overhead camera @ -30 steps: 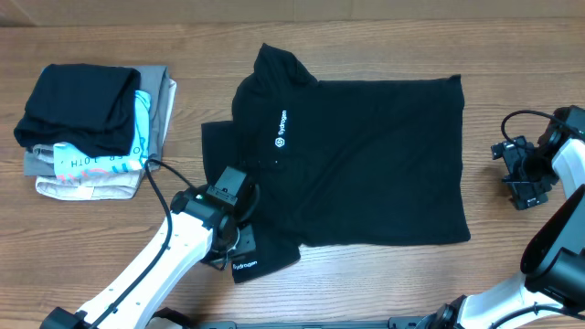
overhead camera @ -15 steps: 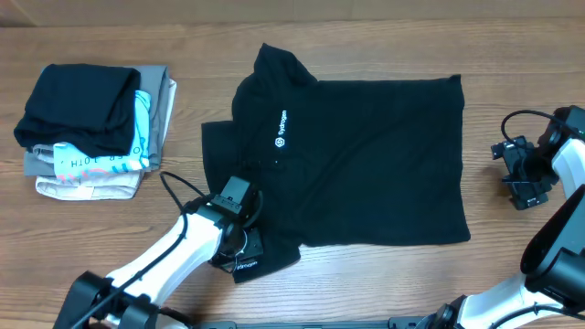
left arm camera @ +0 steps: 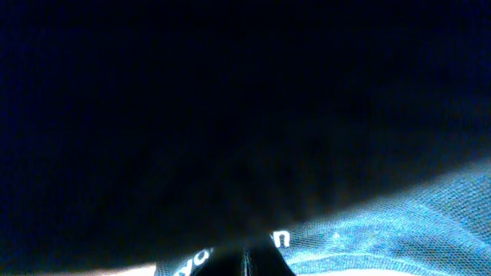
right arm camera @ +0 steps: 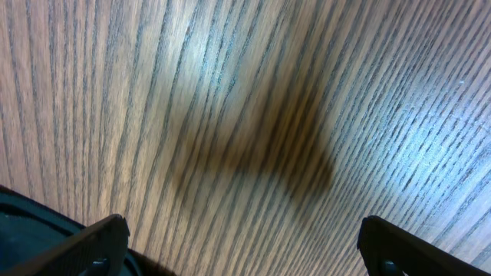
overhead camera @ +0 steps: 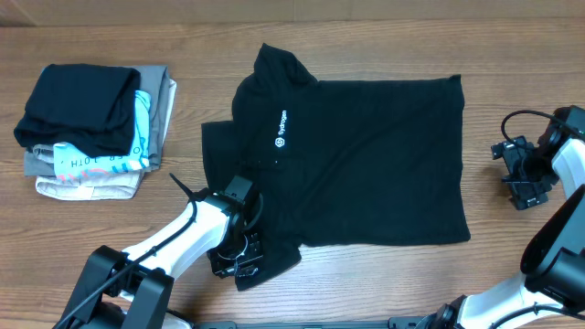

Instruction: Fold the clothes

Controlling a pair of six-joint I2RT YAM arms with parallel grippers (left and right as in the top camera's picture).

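The black collared shirt (overhead camera: 366, 155) lies flat on the wooden table, collar to the upper left, white chest logo (overhead camera: 281, 132) facing up. Its near sleeve (overhead camera: 279, 256) points to the front edge. My left gripper (overhead camera: 239, 260) is down on this sleeve's hem. In the left wrist view black fabric (left arm camera: 230, 115) fills the frame and the fingers (left arm camera: 257, 262) are pressed together at the hem, splitting the white text (left arm camera: 281, 239). My right gripper (overhead camera: 523, 174) hovers open and empty over bare wood right of the shirt; its fingers (right arm camera: 100, 241) stand wide apart.
A stack of folded garments (overhead camera: 91, 128), black on top with white-blue print, grey and beige below, sits at the far left. A cable (overhead camera: 178, 183) loops from the left arm. The table's front edge runs just below the sleeve.
My left gripper has moved down and right onto the sleeve hem and now covers the white hem text in the overhead view. The right arm has not moved.
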